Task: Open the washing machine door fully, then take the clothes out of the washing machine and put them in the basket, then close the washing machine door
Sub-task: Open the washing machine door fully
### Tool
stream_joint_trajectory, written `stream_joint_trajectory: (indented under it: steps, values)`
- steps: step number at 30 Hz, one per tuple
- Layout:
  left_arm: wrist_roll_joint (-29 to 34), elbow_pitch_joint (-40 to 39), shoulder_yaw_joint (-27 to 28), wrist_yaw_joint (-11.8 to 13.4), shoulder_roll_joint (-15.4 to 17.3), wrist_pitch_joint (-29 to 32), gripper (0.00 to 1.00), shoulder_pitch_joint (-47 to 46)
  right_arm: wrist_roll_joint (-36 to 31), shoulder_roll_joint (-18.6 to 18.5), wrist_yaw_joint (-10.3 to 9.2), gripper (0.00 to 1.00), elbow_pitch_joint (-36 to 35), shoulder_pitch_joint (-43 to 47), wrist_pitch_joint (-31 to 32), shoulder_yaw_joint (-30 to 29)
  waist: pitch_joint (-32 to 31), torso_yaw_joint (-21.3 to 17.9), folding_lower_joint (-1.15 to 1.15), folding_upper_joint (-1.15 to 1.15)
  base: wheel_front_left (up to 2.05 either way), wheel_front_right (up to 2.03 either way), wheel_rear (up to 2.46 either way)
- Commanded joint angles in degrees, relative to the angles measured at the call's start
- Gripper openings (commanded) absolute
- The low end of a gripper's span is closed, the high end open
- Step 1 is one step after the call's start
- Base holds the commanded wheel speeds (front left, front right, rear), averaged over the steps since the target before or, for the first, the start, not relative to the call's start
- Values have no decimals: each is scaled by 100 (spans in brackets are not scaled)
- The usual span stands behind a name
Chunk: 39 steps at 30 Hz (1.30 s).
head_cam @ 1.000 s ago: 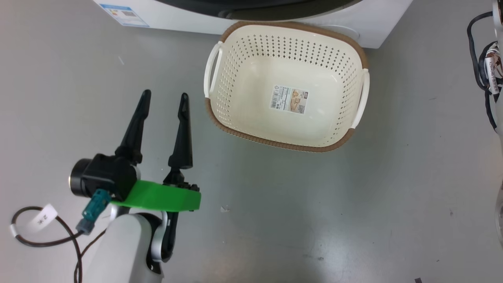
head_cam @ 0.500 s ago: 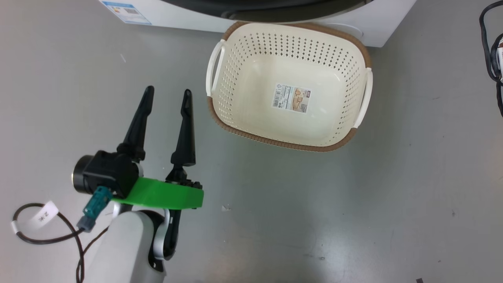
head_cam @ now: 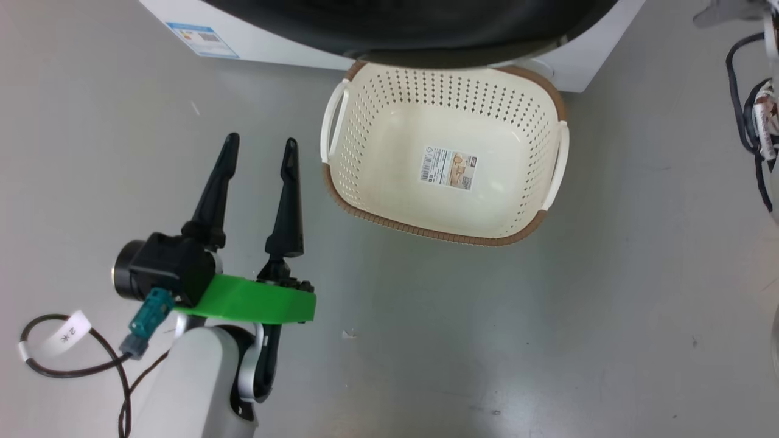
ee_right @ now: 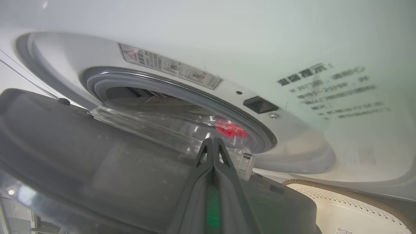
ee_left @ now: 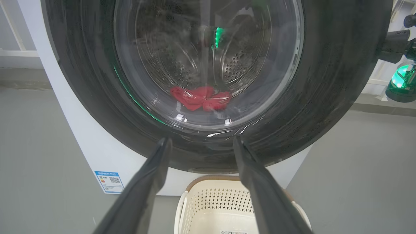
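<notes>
The washing machine (head_cam: pixel 274 47) stands at the top of the head view, and its black-rimmed door (head_cam: pixel 426 30) hangs out over the far rim of the cream basket (head_cam: pixel 426 228). In the left wrist view, red clothes (ee_left: pixel 201 97) lie in the drum behind the door's glass (ee_left: pixel 325 81). My left gripper (head_cam: pixel 260 146) is open above the floor, left of the basket, holding nothing. In the right wrist view, my right gripper (ee_right: pixel 211 143) is shut, its tips against the inner edge of the partly open door (ee_right: pixel 81 156), with red clothes (ee_right: pixel 230 129) beyond.
The basket (ee_left: pixel 208 182) sits on the grey floor just before the washer, under the door. A blue label (head_cam: pixel 201 39) marks the washer's lower corner. Black cables (head_cam: pixel 754 109) hang at the right edge. My right arm (ee_left: pixel 395 42) reaches in at the door's right side.
The door's black rim has swung further out and now covers the basket's far rim. The head camera shifted slightly. The left gripper stayed open in place.
</notes>
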Motion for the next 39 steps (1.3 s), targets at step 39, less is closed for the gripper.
stream_joint_trajectory:
  steps: [39]
  values:
    - [-89, -55, 64, 306, 141, -45, 100, 881, 285, 385, 44, 0, -2061, 3326, 663, -272, -1655, 540, 0, 0, 0, 0, 0]
